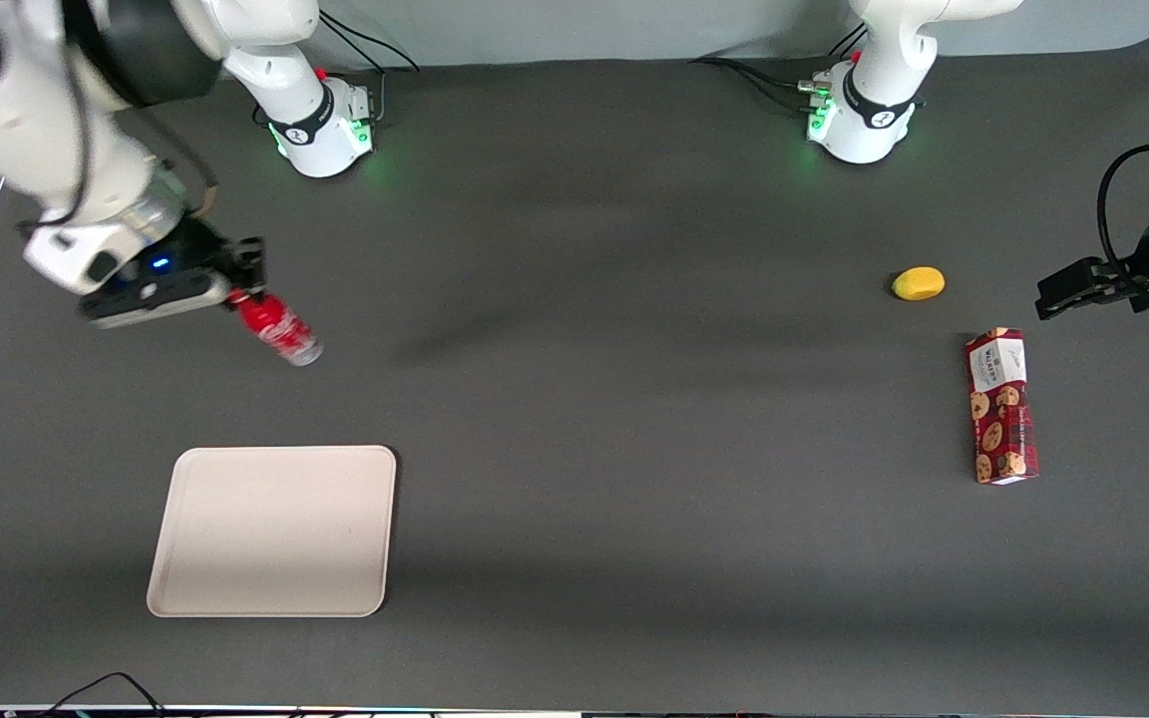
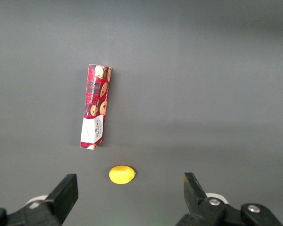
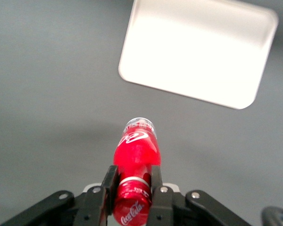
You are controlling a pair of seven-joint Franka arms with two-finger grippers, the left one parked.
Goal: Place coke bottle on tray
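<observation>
The coke bottle (image 1: 278, 330) is a slim red bottle with a red cap and a silvery base. My right gripper (image 1: 240, 289) is shut on its neck just below the cap and holds it tilted above the table, base pointing down. In the right wrist view the bottle (image 3: 136, 153) hangs between the black fingers (image 3: 109, 186) of the gripper (image 3: 133, 181). The beige tray (image 1: 275, 531) lies flat on the table, nearer to the front camera than the bottle, and has nothing on it. It also shows in the right wrist view (image 3: 198, 52).
A red cookie box (image 1: 1001, 406) and a yellow lemon-like object (image 1: 918, 283) lie toward the parked arm's end of the table. The two robot bases (image 1: 325, 125) stand at the table's back edge. The table top is dark grey.
</observation>
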